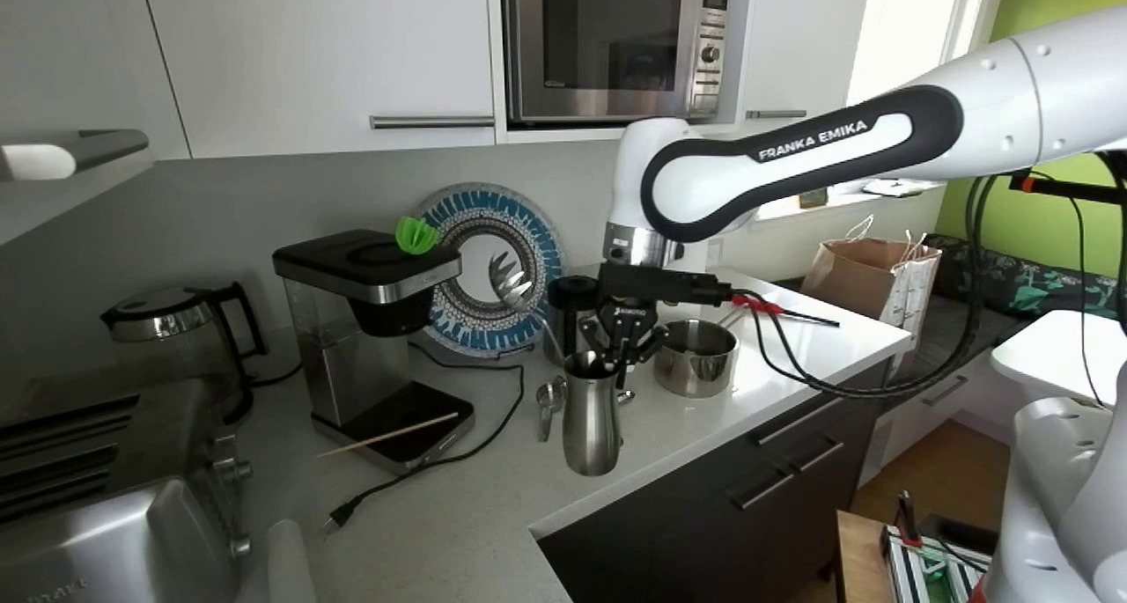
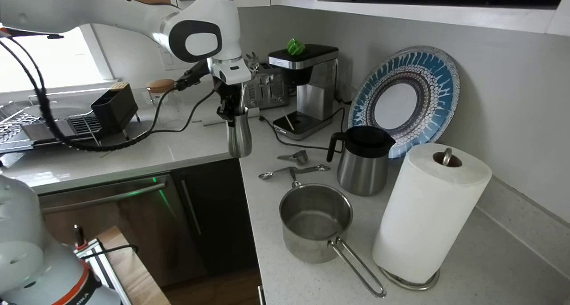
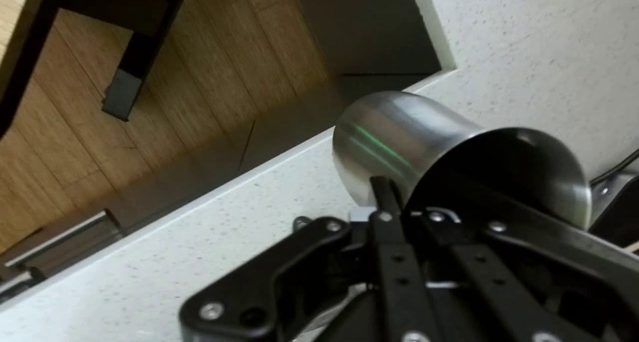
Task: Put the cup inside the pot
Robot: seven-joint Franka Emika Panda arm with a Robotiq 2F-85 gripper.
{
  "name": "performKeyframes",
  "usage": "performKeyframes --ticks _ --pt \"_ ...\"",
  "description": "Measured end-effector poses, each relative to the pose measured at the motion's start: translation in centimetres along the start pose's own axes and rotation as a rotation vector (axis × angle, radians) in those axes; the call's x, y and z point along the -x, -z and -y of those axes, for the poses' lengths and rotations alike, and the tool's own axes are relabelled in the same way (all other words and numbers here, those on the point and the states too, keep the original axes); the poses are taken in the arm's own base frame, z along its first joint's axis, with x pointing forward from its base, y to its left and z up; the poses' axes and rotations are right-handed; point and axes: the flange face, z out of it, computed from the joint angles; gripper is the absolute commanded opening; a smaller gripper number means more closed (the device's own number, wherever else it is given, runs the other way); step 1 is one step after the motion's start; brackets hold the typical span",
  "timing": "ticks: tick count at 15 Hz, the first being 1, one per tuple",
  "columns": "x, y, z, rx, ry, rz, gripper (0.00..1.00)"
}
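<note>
The tall silver cup (image 1: 591, 431) hangs nearly upright under my gripper (image 1: 614, 361). It appears lifted above the counter in an exterior view (image 2: 239, 138). In the wrist view the cup (image 3: 394, 132) is tilted across the picture with its dark mouth at the right. My gripper (image 3: 405, 199) is shut on the cup's rim, one finger outside; the other looks to be inside the mouth. The squat steel pot (image 1: 696, 356) stands on the counter beyond the cup; it looks empty in an exterior view (image 2: 316, 225), its wire handle pointing away from the cup. The wrist view does not show the pot.
A steel jug with black lid (image 2: 363, 167) and a paper towel roll (image 2: 429, 211) stand by the pot. Measuring spoons (image 2: 285, 171) lie between cup and pot. A slotted utensil (image 1: 509, 277) reaches down to the cup's mouth. The coffee machine (image 1: 379, 339) is behind.
</note>
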Motion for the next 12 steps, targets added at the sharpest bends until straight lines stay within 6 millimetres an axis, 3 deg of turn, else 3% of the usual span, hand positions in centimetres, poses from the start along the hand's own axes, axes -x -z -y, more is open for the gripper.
performKeyframes --ticks 3,5,8,10,12 --pt "-1.1 2.3 -5.8 -0.005 -0.165 -0.006 0.05" --pt "-1.2 3.3 -8.6 0.007 -0.228 0.012 0.01" --pt "-1.0 3.6 -9.1 0.003 -0.251 0.007 0.01" --pt "-2.2 4.2 -9.7 -0.016 -0.315 -0.040 0.01" --pt "-4.0 5.6 -11.8 -0.018 -0.380 -0.107 0.01"
